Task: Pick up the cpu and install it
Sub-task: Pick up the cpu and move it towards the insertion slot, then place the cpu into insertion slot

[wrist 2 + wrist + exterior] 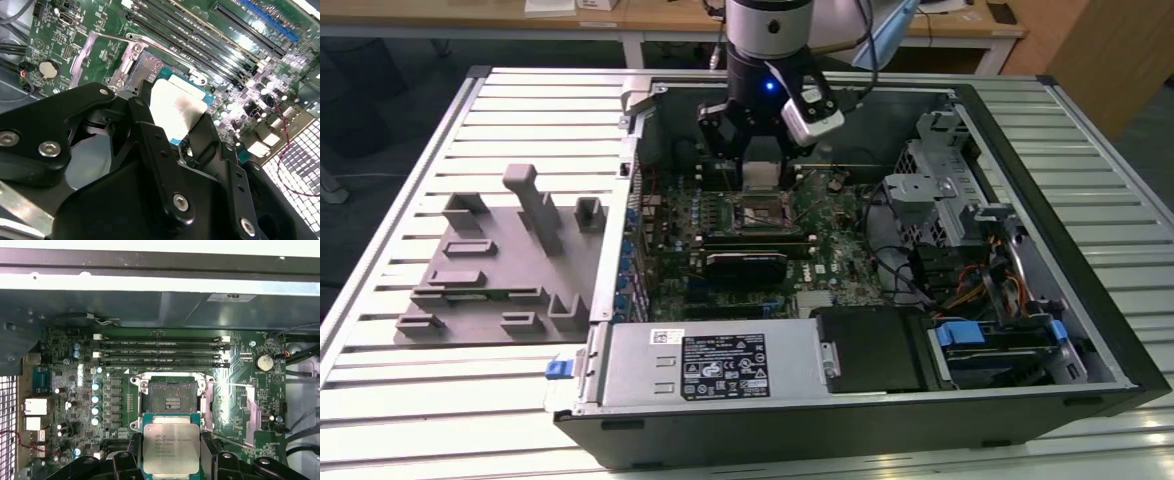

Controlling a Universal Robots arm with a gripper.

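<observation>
Now | gripper point(761, 160) pinching cpu point(171, 446) by open socket point(171, 397) | case point(854, 432) holds motherboard point(834, 270)

cpu point(171, 447) between the jaws, near socket point(172, 399), inside computer case point(854, 425), on table point(400, 410)

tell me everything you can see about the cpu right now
The cpu is a small flat square chip: a dull silver metal lid with printed text, set on a green board that shows as a thin rim. The black fingers clamp it by two opposite edges, lid facing the wrist cameras. It hangs over the motherboard beside the open socket, not yet seated in it. Nothing else touches it.
</observation>
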